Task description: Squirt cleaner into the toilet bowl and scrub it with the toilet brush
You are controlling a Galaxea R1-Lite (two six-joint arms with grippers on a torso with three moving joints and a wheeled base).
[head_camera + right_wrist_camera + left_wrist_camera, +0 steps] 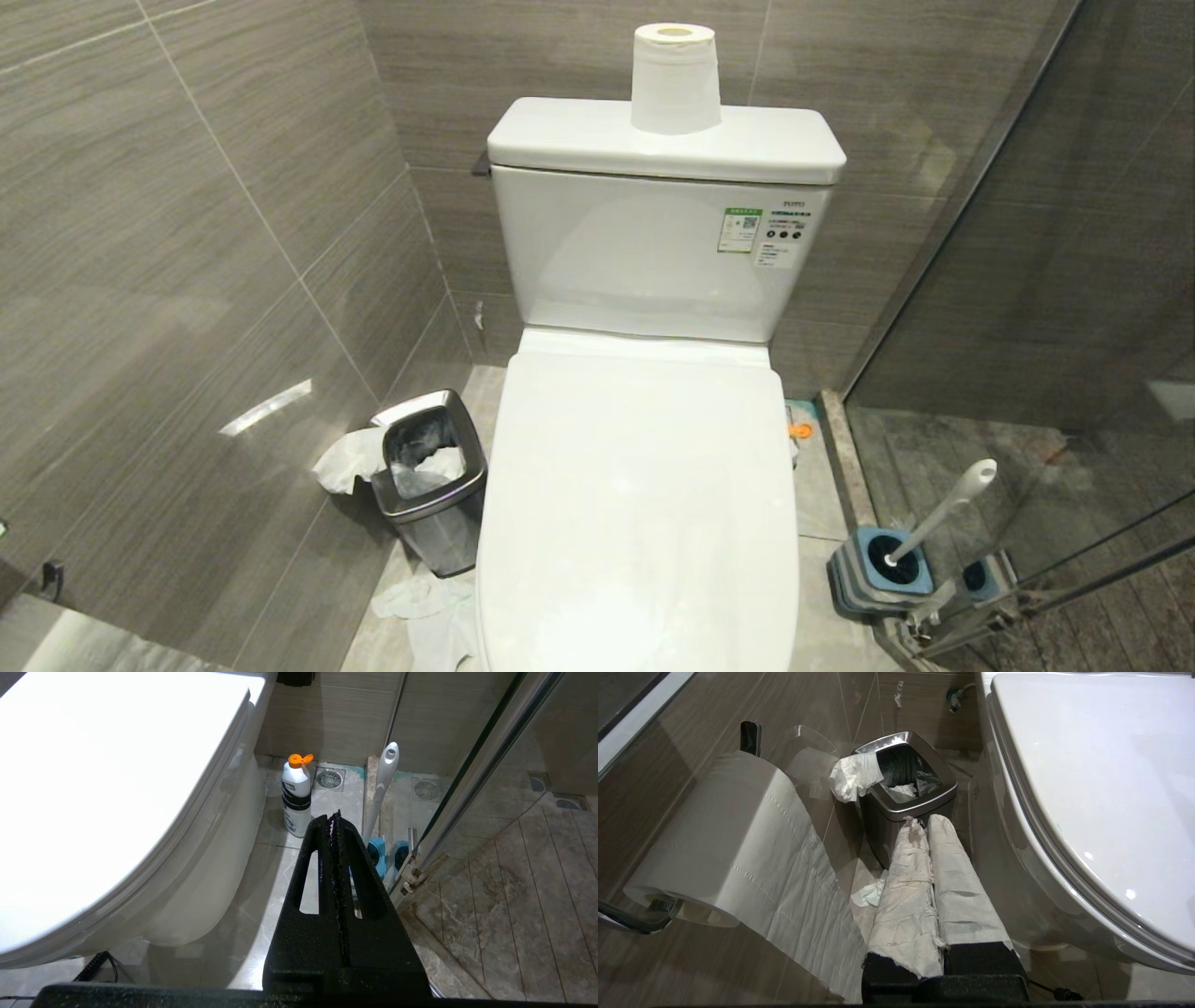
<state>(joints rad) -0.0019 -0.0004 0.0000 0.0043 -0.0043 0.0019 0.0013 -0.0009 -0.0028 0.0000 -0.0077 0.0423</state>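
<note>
The white toilet stands in the middle with its lid down, so the toilet bowl's inside is hidden; its outer wall shows in the right wrist view. The cleaner, a white bottle with an orange cap, stands on the floor beside the toilet. The toilet brush leans in its blue-grey holder, its bristle head hidden. My right gripper is shut and empty, low between toilet and glass door, short of the bottle. My left gripper, its fingers wrapped in white paper, is shut and empty near the bin. Neither gripper shows in the head view.
A steel waste bin with tissue stands left of the toilet, with loose tissue on the floor. A paper roll sits on the tank and another hangs on the left wall. A glass shower door closes off the right.
</note>
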